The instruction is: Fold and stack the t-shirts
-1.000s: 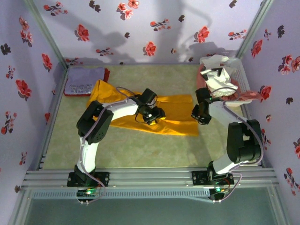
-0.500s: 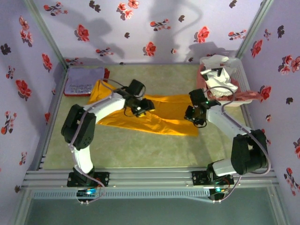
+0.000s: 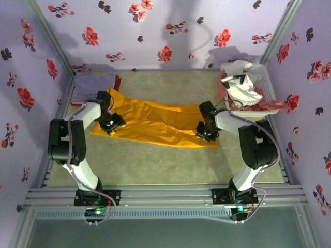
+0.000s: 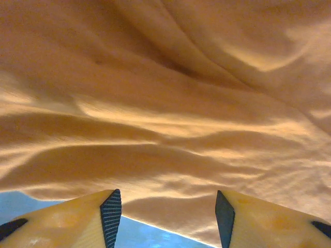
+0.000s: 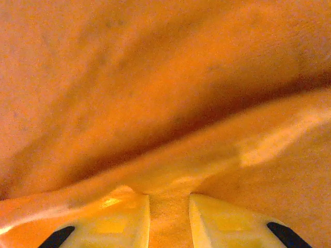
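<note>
Limp, light mustard-orange t-shirt [image 3: 155, 121]; creases easily, likely slides on the surface; take it by the edges; left gripper [image 4: 168, 216] wide at the hem; right gripper [image 5: 169, 209] narrow, part open over a fold.

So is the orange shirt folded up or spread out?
Spread out, not a compact fold: the orange shirt lies as a long wrinkled strip across the table, the right gripper part open over it near its right end.
</note>
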`<state>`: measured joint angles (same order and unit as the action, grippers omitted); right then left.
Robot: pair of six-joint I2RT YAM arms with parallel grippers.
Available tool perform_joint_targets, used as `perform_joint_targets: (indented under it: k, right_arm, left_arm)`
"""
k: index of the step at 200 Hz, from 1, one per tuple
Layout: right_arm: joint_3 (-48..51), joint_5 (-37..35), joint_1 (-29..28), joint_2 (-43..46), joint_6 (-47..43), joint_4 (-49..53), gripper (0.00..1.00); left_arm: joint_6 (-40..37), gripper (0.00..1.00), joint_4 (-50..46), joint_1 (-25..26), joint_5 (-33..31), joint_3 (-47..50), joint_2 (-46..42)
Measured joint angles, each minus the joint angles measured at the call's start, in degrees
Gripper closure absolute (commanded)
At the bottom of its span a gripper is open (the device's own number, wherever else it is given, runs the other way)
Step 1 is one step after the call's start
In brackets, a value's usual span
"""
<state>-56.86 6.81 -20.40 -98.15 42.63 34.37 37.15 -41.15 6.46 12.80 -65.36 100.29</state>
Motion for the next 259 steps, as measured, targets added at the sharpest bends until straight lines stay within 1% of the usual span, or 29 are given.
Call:
perform_joint_targets:
  k: [40,73,92,114,140,160,174,194,215,236,259]
  right_arm:
    - [-2.1,-1.79,3.06,-1.2,-3.15,1.27,0.69]
    - [-2.49,-2.08,2.56,-1.14,-4.42,2.75,0.66]
    - [-2.21,-1.11,2.34,-1.09,-4.57,2.45,0.66]
    - [-1.16,1.33,3.43,-1.07,-4.55,1.01,0.65]
    - [-1.11,2.69,4.02,-1.09,-4.59,0.68,0.63]
    - [-0.96,2.93,4.02,-0.68,-4.76,0.59,0.62]
    - [-0.35,3.39,4.02,0.22,-4.79,0.66,0.62]
    - [0.04,4.31,3.61,2.23,-4.74,1.49,0.6]
    - [-0.44,6.08,2.19,3.91,-4.5,1.44,0.6]
    - [-1.4,7.78,0.87,3.19,-3.65,0.59,0.6]
    - [-2.27,8.98,0.24,0.46,-3.41,-0.79,0.59]
  left_arm:
    - [-1.64,0.44,1.33,-1.64,-0.46,3.23,0.15]
    - [-2.01,0.44,2.34,-1.66,-0.5,4.83,0.22]
    - [-1.92,0.44,4.13,-1.66,-0.68,6.95,-1.42]
    - [-1.75,0.43,5.75,-1.66,-0.81,10.4,-4.02]
    - [-1.75,0.44,6.71,-1.66,-0.63,11.85,-5.46]
    - [-1.75,0.44,4.37,-1.49,-0.76,12.0,-7.04]
    - [-1.7,0.44,1.6,-1.49,-0.92,11.91,-9.92]
    - [-1.73,0.48,-2.27,-1.99,-1.27,9.4,-13.0]
    - [-1.88,0.55,-3.26,-3.13,-1.46,5.03,-11.47]
    - [-2.12,0.63,-2.27,-3.69,-1.51,2.05,-6.82]
    - [-2.49,0.63,-1.29,-3.76,-1.51,0.52,-1.36]
